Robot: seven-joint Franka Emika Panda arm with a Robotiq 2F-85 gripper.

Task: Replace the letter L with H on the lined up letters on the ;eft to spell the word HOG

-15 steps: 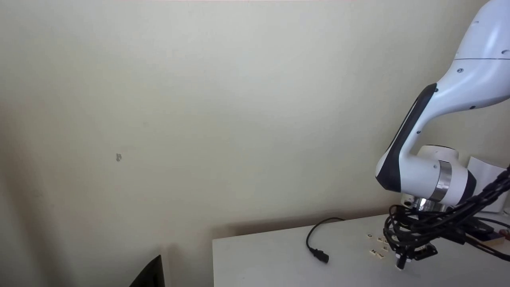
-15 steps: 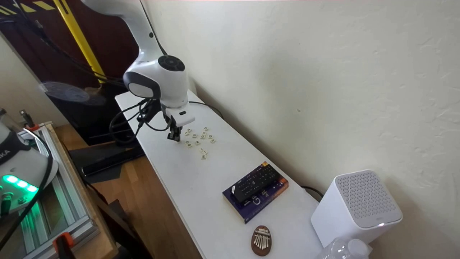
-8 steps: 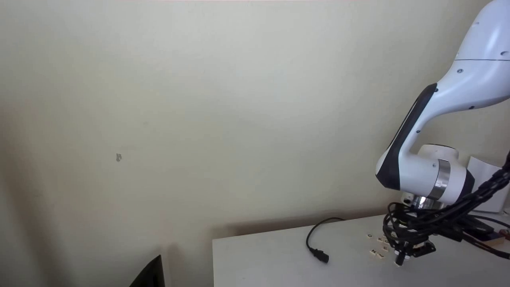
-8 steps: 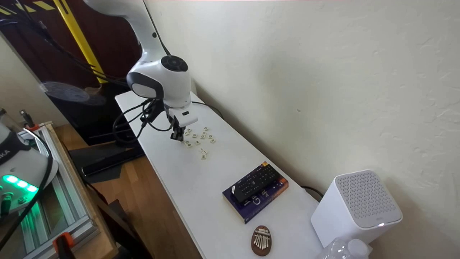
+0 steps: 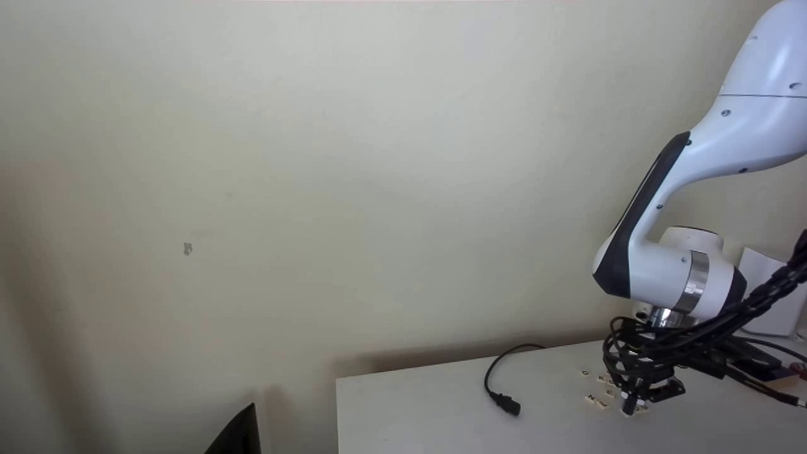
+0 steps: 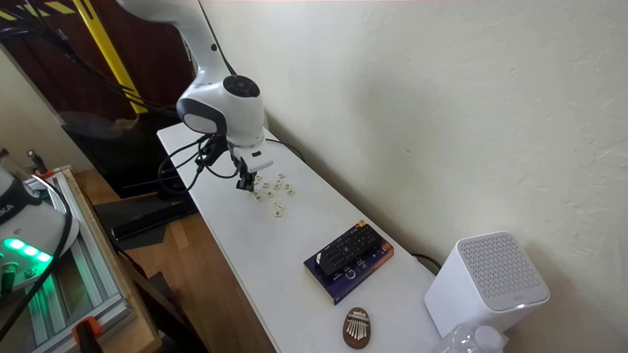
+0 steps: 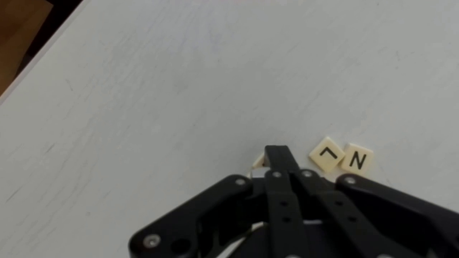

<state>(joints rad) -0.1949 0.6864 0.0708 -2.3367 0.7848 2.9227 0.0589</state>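
Observation:
Small cream letter tiles lie scattered on the white table. My gripper is shut, its fingertips together and down at table level among the tiles. A tile shows only at one edge beside the fingertips in the wrist view; its letter is hidden. To the right of the fingertips lie a turned tile with an L-shaped mark and an N tile, touching. In an exterior view the gripper is close to a pair of tiles. I cannot make out the H tile.
More loose tiles lie toward the wall and further along the table. A dark book bears a black remote. A kalimba, a white box-shaped device and a black cable are on the table.
My shut gripper has slid across the table toward the tile pair, and the pale tile at its tips has moved along with it. A tile behind the fingertips now shows in an exterior view.

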